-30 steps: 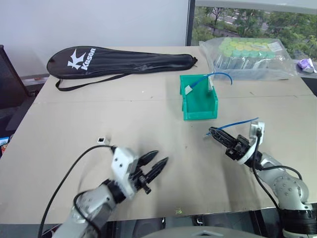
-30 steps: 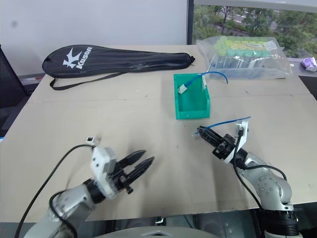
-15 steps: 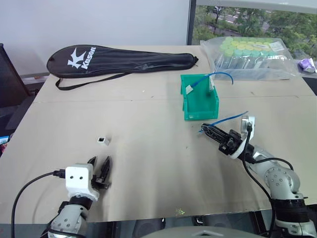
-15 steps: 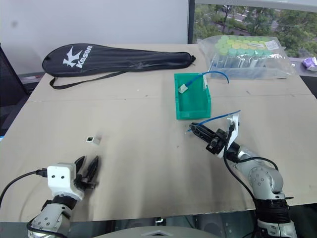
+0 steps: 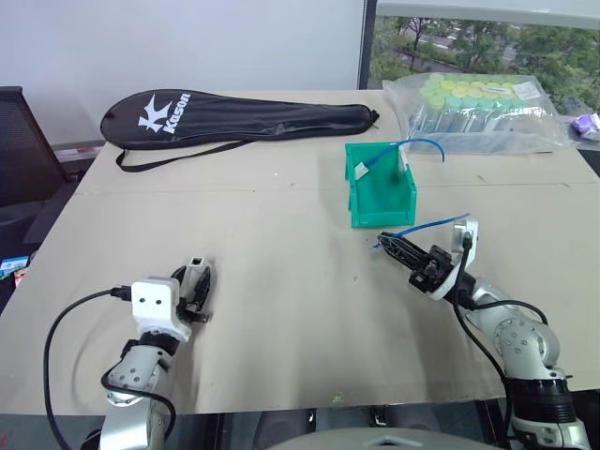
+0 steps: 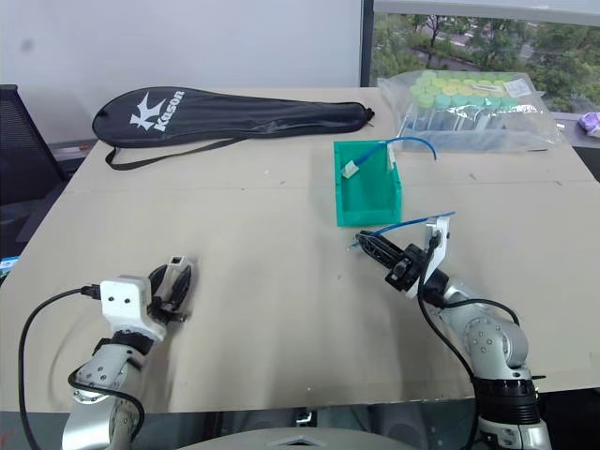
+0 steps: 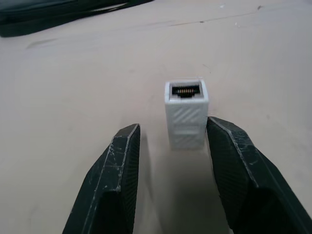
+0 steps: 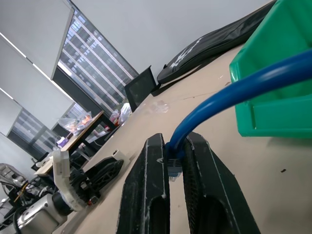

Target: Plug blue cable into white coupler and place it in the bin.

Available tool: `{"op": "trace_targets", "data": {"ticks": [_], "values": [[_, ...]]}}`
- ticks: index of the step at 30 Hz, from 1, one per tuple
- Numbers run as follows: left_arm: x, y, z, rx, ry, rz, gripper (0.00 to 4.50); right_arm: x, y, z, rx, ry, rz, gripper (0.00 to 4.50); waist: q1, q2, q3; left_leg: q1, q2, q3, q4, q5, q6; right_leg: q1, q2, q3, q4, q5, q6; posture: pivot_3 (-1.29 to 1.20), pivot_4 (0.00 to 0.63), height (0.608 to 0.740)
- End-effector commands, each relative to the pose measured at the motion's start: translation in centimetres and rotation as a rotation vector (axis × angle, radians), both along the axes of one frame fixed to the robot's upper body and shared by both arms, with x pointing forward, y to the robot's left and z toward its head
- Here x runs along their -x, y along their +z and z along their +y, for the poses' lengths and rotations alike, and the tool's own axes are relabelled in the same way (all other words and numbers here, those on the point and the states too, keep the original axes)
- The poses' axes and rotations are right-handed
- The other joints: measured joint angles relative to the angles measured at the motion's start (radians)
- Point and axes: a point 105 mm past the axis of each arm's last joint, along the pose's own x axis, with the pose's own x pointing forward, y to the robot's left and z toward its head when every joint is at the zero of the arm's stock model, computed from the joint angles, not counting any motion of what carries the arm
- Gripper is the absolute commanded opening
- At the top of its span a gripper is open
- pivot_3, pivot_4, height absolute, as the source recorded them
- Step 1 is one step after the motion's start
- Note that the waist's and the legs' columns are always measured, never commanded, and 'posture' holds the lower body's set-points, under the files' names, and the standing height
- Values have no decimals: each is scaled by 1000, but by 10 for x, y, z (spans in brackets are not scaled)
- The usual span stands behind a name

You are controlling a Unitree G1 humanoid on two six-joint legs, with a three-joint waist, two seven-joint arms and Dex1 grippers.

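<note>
The left gripper [image 7: 170,146] stands open around the white coupler [image 7: 186,113], which sits nearer one finger; closing could skew it. The right gripper [image 8: 175,161] (clamped on the blue cable [image 8: 229,95]) could then miss the socket.

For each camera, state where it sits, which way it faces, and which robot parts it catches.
Head, both eyes: look forward and down over the table, bin and both arms.
Left wrist: looks along the left gripper at the white coupler between its open fingers.
Right wrist: looks along the right gripper, shut on the blue cable, toward the bin.
Shared: head and left wrist views both show the coupler.
</note>
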Motion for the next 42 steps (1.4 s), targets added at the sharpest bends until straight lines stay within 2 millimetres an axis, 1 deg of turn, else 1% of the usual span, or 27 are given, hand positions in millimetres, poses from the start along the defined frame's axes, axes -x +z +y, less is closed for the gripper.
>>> {"op": "trace_targets", "data": {"ticks": [1, 6, 7, 8, 10, 11, 12, 14, 15, 17, 19, 21, 23, 24, 26, 28, 30, 33, 37, 39, 42], "values": [[-4, -17, -4, -3, -30, 61, 2157, -1, 13, -2, -11, -22, -60, 0, 1, 2, -1, 0, 0, 0, 0, 0, 0, 0, 0, 0, 0, 0, 0, 0, 150, 740], [-11, -19, -4, 25, -41, 51, 2157, 0, 13, -2, -5, -27, -62, 0, 2, 8, -5, 1, 0, 0, 1, 0, 0, 2, 0, -1, 1, 0, 0, 0, 150, 740], [-13, -19, -4, 26, -41, 50, 1619, 0, 13, -2, -1, -27, -63, 0, 2, 8, -6, 1, 0, 0, 1, 0, 0, 2, 0, 0, 1, 0, 0, 0, 150, 740], [-14, -19, -4, 23, -41, 48, 1405, 0, 13, -2, 4, -28, -65, 0, 2, 8, -6, 1, 0, 0, 1, 0, 0, 2, 0, 0, 1, 0, 0, 0, 150, 740], [-19, -17, -3, 9, -44, 45, 633, 1, 13, -2, 13, -26, -68, 0, 3, 9, -6, 1, 0, 0, 1, 0, 0, 2, 0, -1, 1, 0, 0, 0, 150, 740], [-21, -16, -3, 4, -46, 43, 533, 1, 14, -2, 16, -25, -69, 0, 3, 9, -6, 1, 0, 0, 1, 0, 0, 2, 0, -1, 1, 0, 0, 0, 150, 740], [-24, -15, -3, 0, -54, 40, 533, 2, 15, -1, 22, -23, -73, 0, 3, 9, -6, 1, 0, 0, 1, 0, 0, 2, 0, -1, 1, 0, 0, 0, 150, 740], [-32, -8, -12, 2, -112, 28, 533, 3, 17, 1, 45, -11, -99, 0, 3, 9, -6, 1, 0, 0, 1, 0, 0, 2, 0, -1, 1, 0, 0, 0, 150, 740], [-35, -5, -18, 3, -154, 24, 533, 4, 19, 2, 57, -5, -112, 0, 3, 9, -6, 1, 0, 0, 1, 0, 0, 2, 0, -1, 1, 0, 0, 0, 150, 740], [-45, 8, -54, 28, -349, 3, 533, 4, 26, 8, 102, 18, -170, 0, 3, 8, -6, 1, 0, 0, 1, 0, 0, 2, 0, -1, 1, 0, 0, 0, 150, 740], [-50, 21, -92, 44, -571, -7, 533, 6, 31, 16, 156, 62, -218, 0, 3, 7, -5, -1, -1, -1, 2, 0, 0, 2, 0, -1, 0, 0, 0, 0, 150, 740], [-49, 29, -124, 59, -767, 9, 533, 8, 33, 23, 214, 102, -268, 0, -1, 4, -5, -1, -2, 0, 3, 0, 0, 2, 0, -1, 0, 0, 0, 0, 150, 740], [-44, 32, -156, 20, -982, 35, 533, 8, 37, 29, 276, 135, -345, 0, -5, 1, -4, -2, -2, 0, 3, 0, 0, 2, 0, -1, -1, 0, 1, 0, 150, 740], [-41, 33, -168, 7, -1072, 50, 533, 7, 38, 31, 303, 147, -379, 0, -8, 0, -3, -2, -2, 0, 2, 0, 0, 1, 1, -1, -2, 2, 4, 0, 150, 740], [-38, 33, -186, -22, -1214, 72, 533, 7, 38, 34, 362, 185, -440, 0, -9, 0, -3, -2, -4, 0, 1, 0, 0, 1, 3, -1, -2, 2, 4, 0, 150, 740], [-36, 32, -198, -71, -1331, 94, 533, 7, 34, 36, 437, 227, -495, 0, -8, 0, -3, -2, -3, -1, 1, 0, 0, 1, 5, -1, -2, 2, 4, 0, 150, 740], [-36, 34, -205, -97, -1411, 101, 533, 4, 29, 34, 495, 247, -532, 0, -8, 0, -3, -2, -3, 0, 1, 0, 0, 1, 6, -1, -2, 2, 4, 0, 150, 740], [-38, 34, -211, -132, -1495, 119, 533, -1, 26, 29, 534, 259, -550, 0, -8, -1, -2, -2, -3, 0, 1, 0, 0, 1, 6, -1, -2, 2, 4, 0, 150, 740], [-42, 36, -215, -117, -1537, 105, 533, 2, 18, 29, 569, 306, -548, 0, -7, -1, -2, -2, -3, 0, 2, 0, 0, 1, 6, 0, -2, 2, 4, 0, 150, 740], [-42, 31, -215, -146, -1556, 118, 533, 2, 14, 27, 584, 302, -551, 0, -7, -1, -2, -2, -3, 0, 2, 0, 0, 1, 6, 0, -2, 2, 4, 0, 150, 740], [-43, 26, -213, -155, -1559, 131, 533, 3, 18, 25, 573, 298, -560, 0, -5, -1, -1, -2, -3, -1, 2, 0, 0, 1, 6, 0, -2, 2, 4, 0, 150, 740]]}}
